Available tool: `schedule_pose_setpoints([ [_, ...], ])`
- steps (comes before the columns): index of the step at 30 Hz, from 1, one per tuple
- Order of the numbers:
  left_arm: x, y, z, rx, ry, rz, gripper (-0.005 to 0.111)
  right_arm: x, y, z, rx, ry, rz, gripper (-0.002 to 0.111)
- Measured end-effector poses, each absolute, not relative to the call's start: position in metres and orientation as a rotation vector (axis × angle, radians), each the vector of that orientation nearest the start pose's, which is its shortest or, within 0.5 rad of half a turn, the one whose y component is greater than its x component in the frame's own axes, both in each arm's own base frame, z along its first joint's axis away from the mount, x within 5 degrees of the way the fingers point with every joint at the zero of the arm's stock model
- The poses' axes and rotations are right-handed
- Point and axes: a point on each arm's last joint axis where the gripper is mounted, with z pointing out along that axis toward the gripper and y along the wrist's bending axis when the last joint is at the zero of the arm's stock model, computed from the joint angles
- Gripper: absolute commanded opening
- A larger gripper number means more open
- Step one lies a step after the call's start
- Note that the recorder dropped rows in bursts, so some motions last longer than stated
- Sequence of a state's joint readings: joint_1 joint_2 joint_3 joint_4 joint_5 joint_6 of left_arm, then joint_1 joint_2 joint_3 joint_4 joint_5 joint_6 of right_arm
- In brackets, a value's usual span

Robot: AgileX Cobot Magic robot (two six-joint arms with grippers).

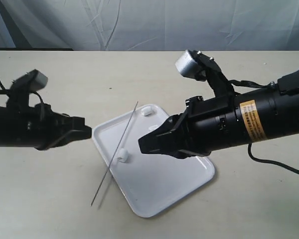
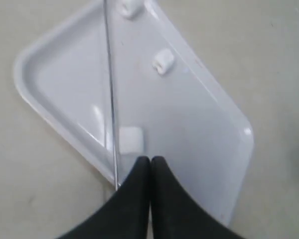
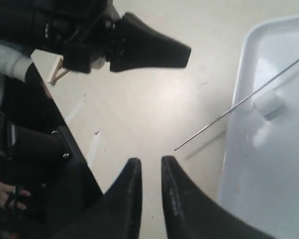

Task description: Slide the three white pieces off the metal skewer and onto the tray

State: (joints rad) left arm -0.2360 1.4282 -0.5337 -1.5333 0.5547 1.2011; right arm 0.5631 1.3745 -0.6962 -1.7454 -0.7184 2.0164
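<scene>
Black right end effector (image 1: 141,146) and arm (image 1: 274,117), with a yellow label (image 1: 247,121).

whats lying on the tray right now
Three white pieces lie on the tray, one close by the metal skewer that crosses it. In the exterior view the right hand covers part of the tray.

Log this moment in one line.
left claw: shut, empty | right claw: slightly open, empty | thin grey metal skewer: unheld, across white rectangular tray rim | small white cylindrical pieces: three on tray, off skewer
</scene>
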Motion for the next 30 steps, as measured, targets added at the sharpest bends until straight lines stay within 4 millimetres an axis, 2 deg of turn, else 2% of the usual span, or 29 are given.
schedule_pose_setpoints([
  [6, 0.213, -0.08, 0.225, 0.024, 2.264, -0.669, 0.0, 0.175, 0.188, 0.242, -0.856, 2.252, 1.309, 0.015],
  [11, 0.197, -0.062, 0.244, -0.034, 2.13, -0.519, 0.0, 0.168, 0.189, 0.245, -0.906, 2.244, 1.387, 0.015],
  [15, 0.179, -0.053, 0.254, 0.025, 2.039, -0.432, 0.0, 0.166, 0.189, 0.246, -0.943, 2.229, 1.416, 0.015],
  [18, 0.165, -0.048, 0.26, 0.038, 1.98, -0.409, 0.0, 0.166, 0.189, 0.246, -0.971, 2.2, 1.391, 0.001],
  [22, 0.148, -0.039, 0.259, 0.028, 1.918, -0.355, 0.0, 0.171, 0.184, 0.249, -0.923, 2.173, 1.263, -0.001],
  [25, 0.135, -0.027, 0.249, -0.038, 1.868, -0.265, 0.0, 0.171, 0.17, 0.254, -0.831, 2.126, 1.06, -0.001],
  [27, 0.13, -0.02, 0.246, -0.088, 1.84, -0.215, 0.0, 0.167, 0.154, 0.257, -0.76, 2.074, 0.897, -0.001],
  [30, 0.128, -0.013, 0.244, -0.109, 1.83, -0.139, 0.0, 0.153, 0.117, 0.262, -0.581, 1.967, 0.612, -0.001],
])
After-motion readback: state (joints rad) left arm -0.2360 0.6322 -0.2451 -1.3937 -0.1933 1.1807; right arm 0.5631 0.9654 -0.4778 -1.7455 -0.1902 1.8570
